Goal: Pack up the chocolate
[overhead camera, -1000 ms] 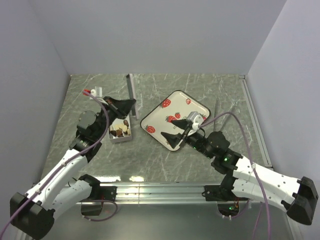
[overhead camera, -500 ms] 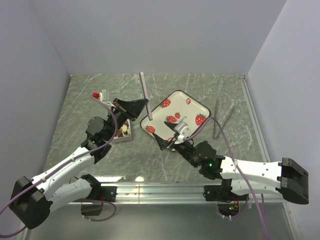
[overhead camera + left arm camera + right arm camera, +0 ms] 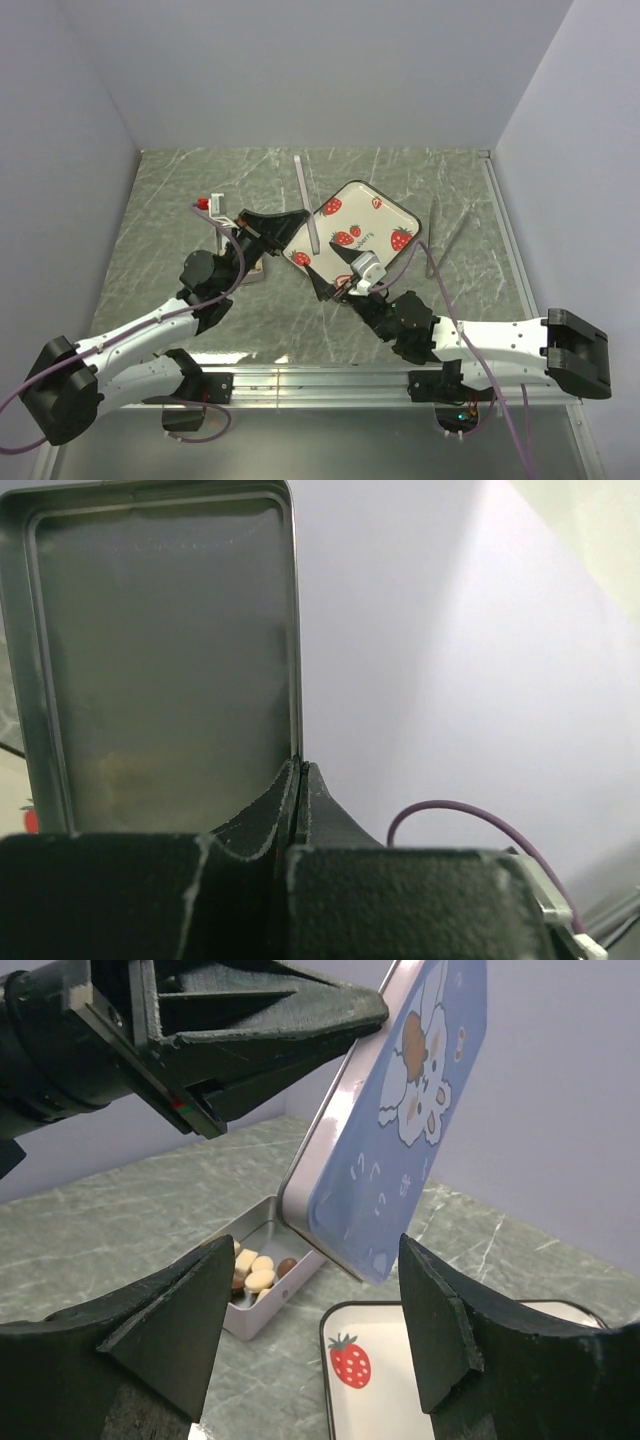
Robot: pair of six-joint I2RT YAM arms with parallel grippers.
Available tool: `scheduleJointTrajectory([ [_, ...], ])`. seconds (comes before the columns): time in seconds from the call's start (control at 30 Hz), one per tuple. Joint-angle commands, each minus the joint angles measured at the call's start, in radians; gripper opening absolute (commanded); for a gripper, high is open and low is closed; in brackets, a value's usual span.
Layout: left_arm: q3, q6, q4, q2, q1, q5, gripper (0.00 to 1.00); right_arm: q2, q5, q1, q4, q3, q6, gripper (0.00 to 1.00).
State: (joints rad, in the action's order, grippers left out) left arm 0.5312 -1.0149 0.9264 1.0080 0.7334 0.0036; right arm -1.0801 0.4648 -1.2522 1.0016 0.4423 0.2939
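Lid [image 3: 400,1130] held aloft near the tin [image 3: 262,1312] of chocolate [image 3: 258,1278].
Your left end effector [image 3: 287,221] clamped its edge; your right end effector [image 3: 330,272] gaped empty.

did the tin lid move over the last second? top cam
Yes. The lid, pinched in the left claw, has shifted right and now overlaps the left edge of the strawberry tray.
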Motion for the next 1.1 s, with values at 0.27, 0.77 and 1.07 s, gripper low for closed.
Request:
scheduleJointTrajectory([
  [0.27,-0.068,-0.074,0.215,-0.016,0.095,-0.042,0.01,-0.040,0.092,-0.013,0.216,-0.037,0.079,0.72],
  [0.77,-0.105,-0.123,0.259,-0.011,0.123,-0.039,0.01,-0.124,0.199,-0.023,0.407,-0.071,0.240,0.31],
  [1.07,-0.071,-0.045,0.054,-0.057,0.124,-0.040,0.01,-0.133,0.271,-0.027,0.436,-0.065,0.316,0.14],
])
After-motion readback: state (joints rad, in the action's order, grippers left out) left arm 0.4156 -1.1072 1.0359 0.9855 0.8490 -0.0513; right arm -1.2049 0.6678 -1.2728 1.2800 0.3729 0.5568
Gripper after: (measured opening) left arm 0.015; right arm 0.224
